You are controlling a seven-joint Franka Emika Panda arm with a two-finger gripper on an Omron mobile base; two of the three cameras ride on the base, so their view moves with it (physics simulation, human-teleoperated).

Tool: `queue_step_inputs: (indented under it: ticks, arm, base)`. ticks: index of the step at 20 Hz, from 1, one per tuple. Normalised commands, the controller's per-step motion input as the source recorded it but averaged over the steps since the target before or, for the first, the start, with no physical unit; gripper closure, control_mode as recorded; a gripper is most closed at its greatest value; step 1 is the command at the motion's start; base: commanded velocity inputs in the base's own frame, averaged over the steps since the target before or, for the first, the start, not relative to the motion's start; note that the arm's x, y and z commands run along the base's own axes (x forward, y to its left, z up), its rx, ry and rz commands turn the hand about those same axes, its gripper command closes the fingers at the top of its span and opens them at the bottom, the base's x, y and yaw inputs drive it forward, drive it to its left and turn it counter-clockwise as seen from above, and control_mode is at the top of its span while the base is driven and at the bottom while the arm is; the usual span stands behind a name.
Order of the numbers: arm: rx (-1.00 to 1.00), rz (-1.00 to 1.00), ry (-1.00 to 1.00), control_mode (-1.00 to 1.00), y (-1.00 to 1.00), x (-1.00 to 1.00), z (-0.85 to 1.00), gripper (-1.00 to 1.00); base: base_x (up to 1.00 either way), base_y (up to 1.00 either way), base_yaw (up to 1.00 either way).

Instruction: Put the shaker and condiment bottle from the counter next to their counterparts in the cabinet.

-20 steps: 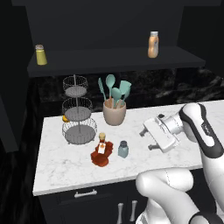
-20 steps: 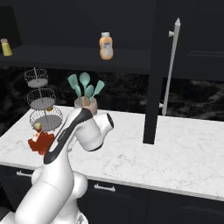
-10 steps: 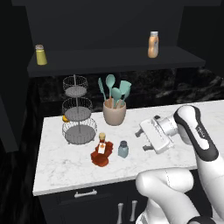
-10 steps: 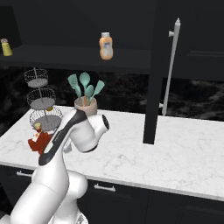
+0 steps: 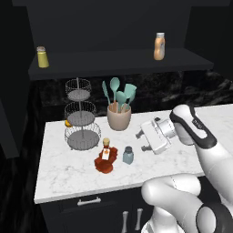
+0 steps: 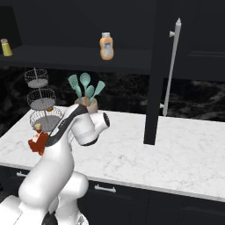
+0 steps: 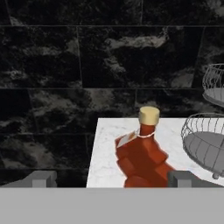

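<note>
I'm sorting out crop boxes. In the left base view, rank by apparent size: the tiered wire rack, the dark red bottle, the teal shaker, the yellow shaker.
1. Tiered wire rack
2. Dark red bottle
3. Teal shaker and yellow shaker: look alike; the yellow one sits farther back, so unranked.

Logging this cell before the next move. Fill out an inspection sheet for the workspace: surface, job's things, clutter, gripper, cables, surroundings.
Surface: white marble counter, bare toward the front edge.
Job's things: teal shaker and dark red condiment bottle stand side by side on the counter; yellow shaker and orange bottle stand far apart on the cabinet shelf.
Clutter: three-tier wire stand; utensil crock with teal utensils.
Gripper: gripper open, empty, level with and to the right of the teal shaker, pointing toward the dark red bottle.
Cables: nothing seen.
Surroundings: black stone backsplash; dark drawer fronts below.
</note>
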Motion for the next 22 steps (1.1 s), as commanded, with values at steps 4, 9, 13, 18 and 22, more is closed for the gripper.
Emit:
queue_step_inputs:
  ticks: [4, 9, 13, 18, 22]
  arm:
    - [0.0, 0.0, 0.06, -1.0, 0.0, 0.02, -0.33, -1.0]
    - [0.0, 0.0, 0.03, -1.0, 0.0, 0.0, -0.14, -1.0]
    - [0.0, 0.0, 0.05, -1.0, 0.02, 0.0, -0.01, -1.0]
    - [0.0, 0.0, 0.09, -1.0, 0.11, 0.0, -0.05, -1.0]
    - [0.0, 0.0, 0.1, -1.0, 0.08, -0.05, -0.14, -1.0]
  base:
    - [0.0, 0.0, 0.0]
    - [0.0, 0.0, 0.0]
    - [0.0, 0.0, 0.0]
    - [0.0, 0.0, 0.0]
    - [0.0, 0.0, 0.0]
